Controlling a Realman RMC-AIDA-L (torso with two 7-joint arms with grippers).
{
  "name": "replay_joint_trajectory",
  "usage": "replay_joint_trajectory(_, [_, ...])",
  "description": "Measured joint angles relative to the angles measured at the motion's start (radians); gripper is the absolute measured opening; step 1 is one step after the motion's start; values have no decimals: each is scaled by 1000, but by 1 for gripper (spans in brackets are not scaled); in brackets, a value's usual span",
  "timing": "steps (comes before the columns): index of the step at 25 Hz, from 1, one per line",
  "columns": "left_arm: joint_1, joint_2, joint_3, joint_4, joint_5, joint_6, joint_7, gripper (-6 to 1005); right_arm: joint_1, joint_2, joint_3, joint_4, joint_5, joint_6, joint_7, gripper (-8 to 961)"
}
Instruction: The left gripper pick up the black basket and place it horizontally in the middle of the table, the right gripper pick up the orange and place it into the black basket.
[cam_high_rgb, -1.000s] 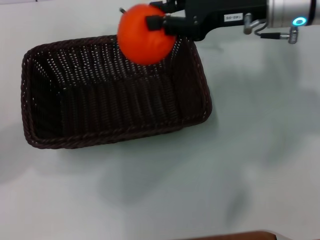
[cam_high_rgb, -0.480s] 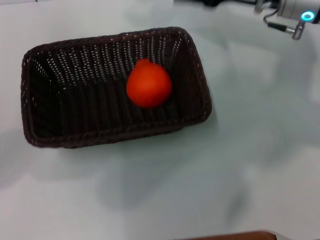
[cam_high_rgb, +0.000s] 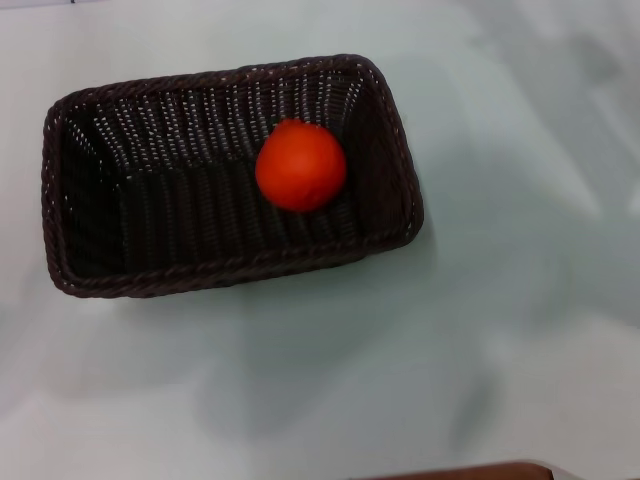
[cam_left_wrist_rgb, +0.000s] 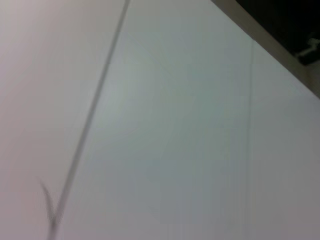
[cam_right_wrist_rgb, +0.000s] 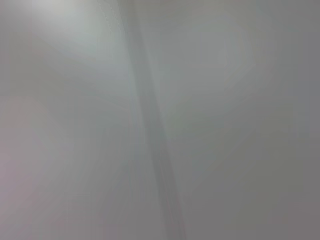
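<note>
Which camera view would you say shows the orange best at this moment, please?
The head view: the orange lies in full sight inside the black basket, toward its right end, with nothing covering it. The left wrist view and the right wrist view show mostly pale, blurred surfaces, with no orange in either.

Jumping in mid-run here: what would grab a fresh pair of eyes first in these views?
The bright red-orange orange stands out at once, resting inside the black basket, toward its right end. The basket lies lengthwise on the pale table, in the upper left of the head view. Neither gripper shows in any view; both wrist views show mostly blank pale surfaces.
</note>
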Motion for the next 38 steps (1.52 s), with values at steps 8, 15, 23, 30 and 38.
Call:
replay_joint_trajectory(8, [41,-3,-127,-166,-112,22,285,535,-16,2,74,116,235,-46,-121,779])
replay_joint_trajectory(15, [51,-3,-208,-217,-120,25,396,535,-11,2,88,133,239,-35,-125,777])
replay_joint_trajectory(23, [48,-4,-204,-225,-120,52,426,535,3,1,99,126,241,1,-126,777])
replay_joint_trajectory(30, [37,-3,-207,-245,-120,64,452,535,20,0,112,123,242,6,-127,777])
replay_joint_trajectory(38, [26,1,-209,-246,-120,64,461,535,34,1,144,127,242,8,-126,777])
